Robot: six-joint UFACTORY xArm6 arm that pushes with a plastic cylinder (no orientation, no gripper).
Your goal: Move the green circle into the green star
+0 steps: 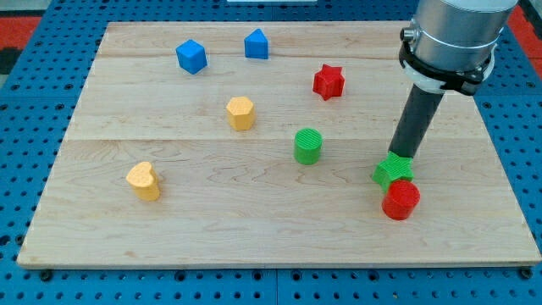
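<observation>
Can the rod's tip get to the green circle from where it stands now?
Probably yes. My tip sits at the green star, and the board between it and the green circle to the view's left holds no block.

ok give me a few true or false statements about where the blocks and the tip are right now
1. The green circle touches the green star. False: bare board lies between them.
2. My tip is at the green star's top edge. True.
3. The red circle sits right against the green star. True.
4. The red star lies at the view's bottom left. False: it is in the upper half, right of centre.
5. Two blue blocks lie near the view's top. True.
</observation>
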